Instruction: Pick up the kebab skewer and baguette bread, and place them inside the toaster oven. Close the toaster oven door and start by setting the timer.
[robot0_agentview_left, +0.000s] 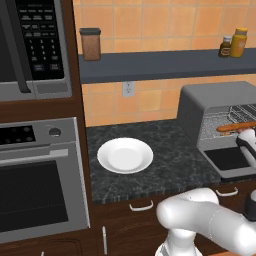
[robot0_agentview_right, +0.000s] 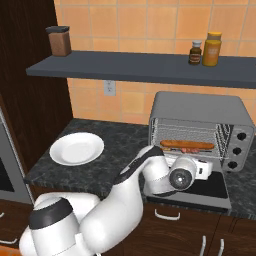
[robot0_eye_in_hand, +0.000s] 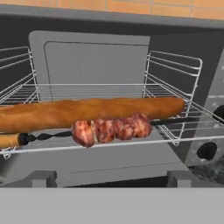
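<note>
We find the kebab skewer (robot0_eye_in_hand: 111, 129) lying lengthwise on the wire rack (robot0_eye_in_hand: 183, 78) inside the toaster oven (robot0_agentview_right: 200, 112), along the rack's front edge, its meat chunks at mid-length. The baguette bread (robot0_eye_in_hand: 87, 111) lies just behind it, parallel and touching or nearly so; both run from the left side of the rack toward the right. This side-by-side layout keeps both items flat on the rack and, in our judgement, inside the door line.

The toaster oven door (robot0_agentview_right: 212, 187) hangs dropped open, level with the counter's front edge, so the loading step appears complete while closing is not yet done. The gripper (robot0_agentview_right: 207, 170) hovers over the open door, just in front of the rack, with its fingers spread wide and nothing between them. We judge that it faces the cavity because release has been made here.

The control knobs (robot0_agentview_right: 241, 136) sit on the oven's right face, untouched. A white plate (robot0_agentview_left: 125, 155) rests on the dark counter (robot0_agentview_left: 175, 160), well apart toward the left.
</note>
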